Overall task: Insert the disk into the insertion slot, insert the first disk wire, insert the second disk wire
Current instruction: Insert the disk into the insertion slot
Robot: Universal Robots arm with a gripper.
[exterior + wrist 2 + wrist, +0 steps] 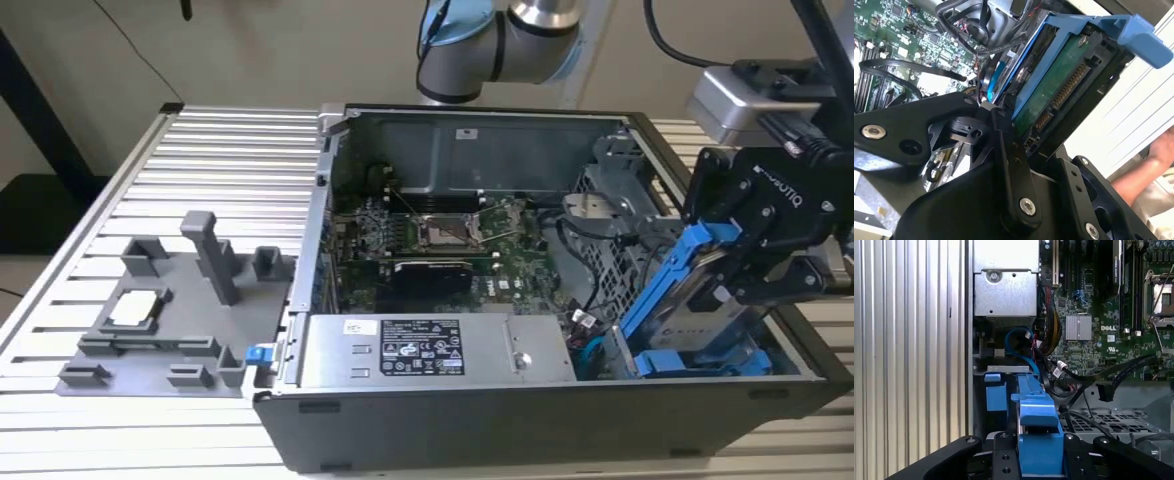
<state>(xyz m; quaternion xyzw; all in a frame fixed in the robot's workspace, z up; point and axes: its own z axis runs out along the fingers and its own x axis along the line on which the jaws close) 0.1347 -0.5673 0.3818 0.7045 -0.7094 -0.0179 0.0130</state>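
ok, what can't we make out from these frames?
1. Insertion slot: in the exterior view, hidden behind the disk and the gripper.
2. Disk wires: in the first wrist view, cannot be told apart within the cable bundle.
3. Disk label: the second wrist view faces the circuit-board side instead.

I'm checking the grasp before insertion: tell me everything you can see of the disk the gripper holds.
The disk is a flat rectangular drive clipped in a bright blue plastic carrier. In the second wrist view its underside shows a green circuit board and a row of connector pins. The gripper is shut on it, holding it steeply tilted over the drive bay at the exterior view's right of the open computer case, above another blue-framed drive.
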